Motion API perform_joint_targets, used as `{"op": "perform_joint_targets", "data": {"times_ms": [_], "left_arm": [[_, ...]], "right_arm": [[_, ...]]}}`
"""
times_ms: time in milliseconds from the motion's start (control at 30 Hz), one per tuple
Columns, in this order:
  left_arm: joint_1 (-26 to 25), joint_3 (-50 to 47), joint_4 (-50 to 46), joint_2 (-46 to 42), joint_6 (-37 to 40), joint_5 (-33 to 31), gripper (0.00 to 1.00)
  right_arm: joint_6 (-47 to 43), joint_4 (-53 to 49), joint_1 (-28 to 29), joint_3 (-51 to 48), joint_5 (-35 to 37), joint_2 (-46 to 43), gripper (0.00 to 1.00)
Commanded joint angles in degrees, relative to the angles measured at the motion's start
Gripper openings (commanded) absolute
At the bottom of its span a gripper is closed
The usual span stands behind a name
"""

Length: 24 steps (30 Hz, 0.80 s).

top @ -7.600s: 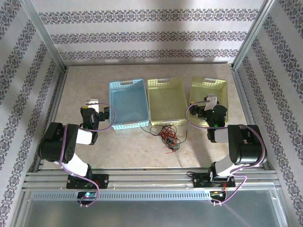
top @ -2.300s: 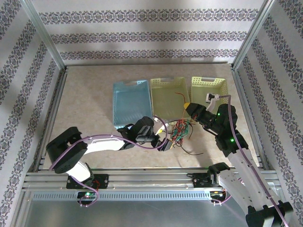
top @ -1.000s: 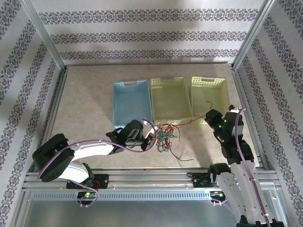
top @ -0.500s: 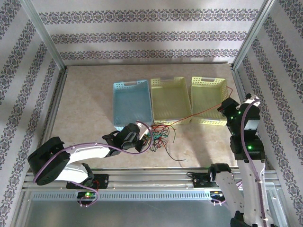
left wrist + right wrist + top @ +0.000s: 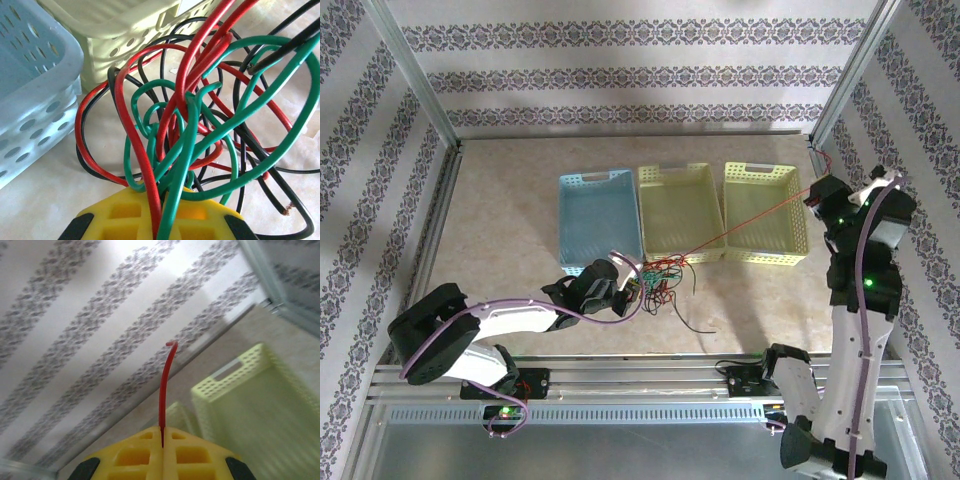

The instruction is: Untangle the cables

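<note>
Soft, even light from above; faint shadows, bright wash on back wall (image 5: pixel 620 20). Left wrist view: wires (image 5: pixel 189 125) crisp. Right wrist view: red wire (image 5: pixel 162 390) sharp, wallpaper (image 5: pixel 100 315) smeared.

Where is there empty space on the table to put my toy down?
The widest bare table lies left of the blue basket. It's crowded at that basket's near right corner: the cable tangle sits in the left end effector, and the red cable stretches to the right end effector.
</note>
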Motion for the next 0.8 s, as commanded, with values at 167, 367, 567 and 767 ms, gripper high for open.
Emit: {"op": "perform_joint_targets", "data": {"times_ms": [167,367,567,767], "left_arm": [[0.46,-1.05,-6.26,3.31,-1.05,1.64,0.00],[0.30,1.60,-6.09,4.69,0.26,2.25,0.00],[0.25,3.07,-5.75,5.66,0.61,2.82,0.00],[0.01,3.53,-5.29,5.78,0.67,3.31,0.00]], "right_arm": [[-3.45,8.05,19.10,-3.19,-0.56,2.42,0.00],[-5.48,3.10,40.30,-19.43,12.39,-0.45,0.00],[-7.87,1.33,51.83,-28.00,14.45,4.52,0.00],[-9.23,1.07,53.53,-28.19,10.53,12.00,0.22]]}}
